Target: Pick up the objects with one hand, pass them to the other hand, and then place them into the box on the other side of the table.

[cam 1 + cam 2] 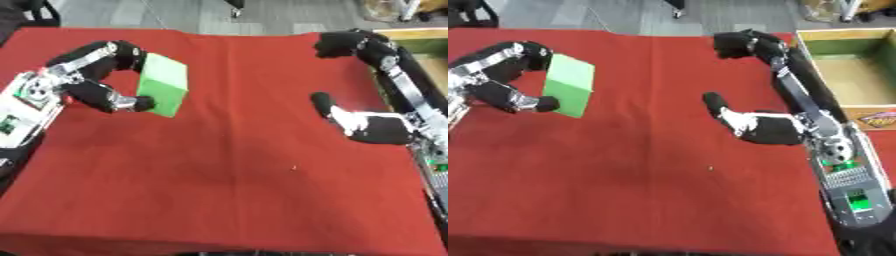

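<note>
**One green block held at the left, both hands over the red cloth**

One object is in play: a green block, held in the left hand at the left side of the red tablecloth. The nearest part of the cloth is bare except for a tiny pale speck just right of the middle.

Farther in, the right hand sits at the right side of the cloth, spread wide and holding nothing. Its thumb reaches out toward the middle of the table, while its fingers arch away toward the far edge and bend inward at the tips. It is well apart from the block.

At about the same depth on the left, the left hand is curled around the block: the thumb tip presses the block's near lower corner and the fingers hook over its far top edge. The block is tilted.

Farthest, at the right edge of the table, stands an open cardboard box. A printed label on its near flap cannot be read.
</note>
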Action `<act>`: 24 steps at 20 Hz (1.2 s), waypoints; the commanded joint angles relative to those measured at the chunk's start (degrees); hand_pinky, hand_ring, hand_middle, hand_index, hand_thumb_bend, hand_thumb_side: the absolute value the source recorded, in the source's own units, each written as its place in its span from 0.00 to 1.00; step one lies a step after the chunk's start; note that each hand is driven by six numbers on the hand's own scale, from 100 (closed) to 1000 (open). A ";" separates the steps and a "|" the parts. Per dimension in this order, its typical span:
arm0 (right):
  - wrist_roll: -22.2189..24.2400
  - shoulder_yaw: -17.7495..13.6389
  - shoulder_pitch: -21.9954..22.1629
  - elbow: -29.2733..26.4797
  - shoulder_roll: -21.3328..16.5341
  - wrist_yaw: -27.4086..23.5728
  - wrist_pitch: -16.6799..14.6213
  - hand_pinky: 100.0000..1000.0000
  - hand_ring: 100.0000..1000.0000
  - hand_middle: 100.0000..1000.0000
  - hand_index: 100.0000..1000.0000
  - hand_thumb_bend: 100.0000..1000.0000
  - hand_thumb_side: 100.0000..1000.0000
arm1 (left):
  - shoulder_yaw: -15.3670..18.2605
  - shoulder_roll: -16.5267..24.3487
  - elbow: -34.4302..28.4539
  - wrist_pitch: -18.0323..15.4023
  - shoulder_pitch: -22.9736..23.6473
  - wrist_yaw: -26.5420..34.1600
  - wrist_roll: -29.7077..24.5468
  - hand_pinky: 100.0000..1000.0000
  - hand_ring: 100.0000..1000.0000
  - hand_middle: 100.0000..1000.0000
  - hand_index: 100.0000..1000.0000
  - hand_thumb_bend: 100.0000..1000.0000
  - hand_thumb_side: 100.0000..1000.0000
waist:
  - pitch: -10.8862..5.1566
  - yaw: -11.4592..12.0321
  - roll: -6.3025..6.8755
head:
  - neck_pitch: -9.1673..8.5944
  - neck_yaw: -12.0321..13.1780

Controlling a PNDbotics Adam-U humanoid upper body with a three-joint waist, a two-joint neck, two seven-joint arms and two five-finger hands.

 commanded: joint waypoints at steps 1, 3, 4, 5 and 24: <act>-0.75 1.20 -1.53 -1.94 0.27 6.85 -2.69 0.75 0.73 0.73 0.87 0.30 0.50 | -2.39 0.62 -0.39 1.52 -2.03 4.32 -1.14 0.73 0.52 0.47 0.57 0.52 0.24 | -0.76 0.13 -0.54 | 0.29 -0.18; -2.14 1.88 -1.97 -2.38 0.50 12.13 -4.12 0.76 0.73 0.74 0.88 0.34 0.50 | -3.83 0.48 -0.58 2.50 -2.64 6.48 -1.73 0.73 0.52 0.47 0.58 0.53 0.24 | -0.65 0.18 -0.50 | 0.29 -0.24; -2.99 2.23 -2.23 -2.53 0.55 14.72 -4.70 0.76 0.73 0.74 0.88 0.35 0.50 | -4.49 0.45 -0.68 3.03 -2.91 7.58 -1.97 0.73 0.52 0.47 0.58 0.53 0.24 | -0.62 0.19 -0.50 | 0.29 -0.29; -3.85 2.59 -2.53 -2.70 0.54 17.26 -5.30 0.76 0.74 0.73 0.88 0.38 0.50 | -5.13 0.48 -0.78 3.57 -3.17 8.60 -2.22 0.73 0.52 0.47 0.58 0.53 0.24 | -0.60 0.19 -0.51 | 0.29 -0.34; -8.93 7.32 -5.62 -0.76 0.55 33.81 -11.48 0.78 0.75 0.74 0.87 0.52 0.50 | -11.81 0.07 -4.72 11.97 -7.85 22.68 -5.41 0.73 0.52 0.47 0.58 0.55 0.24 | -0.47 0.35 -0.45 | 0.29 -0.65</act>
